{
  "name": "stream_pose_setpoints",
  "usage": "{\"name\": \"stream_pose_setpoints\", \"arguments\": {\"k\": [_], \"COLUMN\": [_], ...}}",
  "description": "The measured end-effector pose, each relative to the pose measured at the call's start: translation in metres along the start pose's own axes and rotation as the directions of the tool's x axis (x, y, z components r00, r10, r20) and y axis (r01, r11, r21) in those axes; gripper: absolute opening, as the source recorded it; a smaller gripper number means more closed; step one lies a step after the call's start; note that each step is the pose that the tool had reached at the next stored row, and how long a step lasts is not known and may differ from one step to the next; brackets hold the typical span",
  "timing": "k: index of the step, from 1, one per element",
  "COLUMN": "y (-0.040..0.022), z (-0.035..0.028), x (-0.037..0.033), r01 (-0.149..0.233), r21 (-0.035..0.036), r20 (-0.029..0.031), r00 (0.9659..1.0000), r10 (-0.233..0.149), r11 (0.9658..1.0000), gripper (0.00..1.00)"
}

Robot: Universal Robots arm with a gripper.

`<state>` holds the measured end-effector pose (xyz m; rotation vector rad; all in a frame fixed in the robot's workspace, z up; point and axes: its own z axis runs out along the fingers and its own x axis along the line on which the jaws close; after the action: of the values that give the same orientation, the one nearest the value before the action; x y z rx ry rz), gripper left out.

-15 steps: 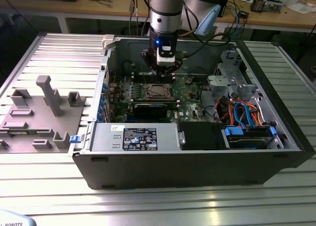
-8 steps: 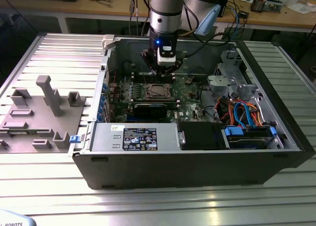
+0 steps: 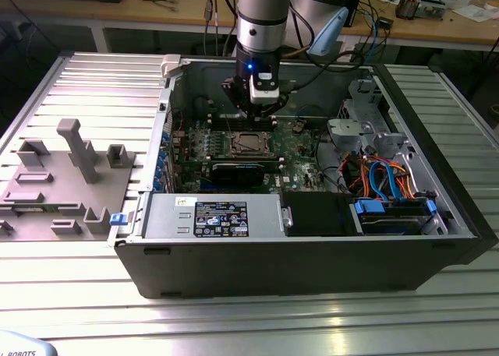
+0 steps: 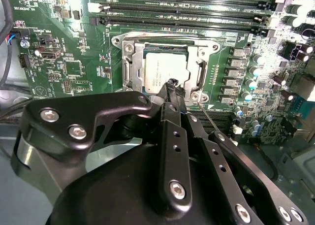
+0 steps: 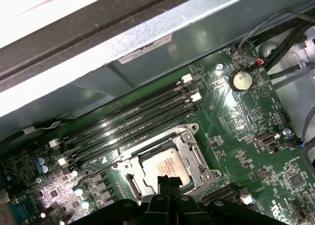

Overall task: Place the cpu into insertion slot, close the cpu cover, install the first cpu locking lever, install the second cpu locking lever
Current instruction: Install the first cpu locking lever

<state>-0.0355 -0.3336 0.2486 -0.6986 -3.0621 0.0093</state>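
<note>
The cpu lies flat in its socket on the green motherboard, silver-grey top up. The cpu cover, a silvery frame, lies down around it. A thin metal locking lever sticks up at an angle beside one socket corner. Another wire lever runs along the other side. My gripper hangs just above the socket's edge, shut, its black fingertips together with nothing seen between them.
Black memory slots run beside the socket. Inside the open case are a power supply, a black block and a drive cage with blue and orange cables. A grey fixture stands at the exterior view's left.
</note>
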Motion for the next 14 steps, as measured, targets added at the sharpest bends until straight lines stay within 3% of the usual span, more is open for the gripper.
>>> {"name": "stream_pose_setpoints", "arguments": {"k": [14], "y": [0.0000], "z": [0.0000], "x": [0.0000], "r01": [0.047], "r21": [-0.0001], "r20": [0.0003], "r00": [0.9989], "r10": [-0.047], "r11": [0.9989], "gripper": [0.11]}}
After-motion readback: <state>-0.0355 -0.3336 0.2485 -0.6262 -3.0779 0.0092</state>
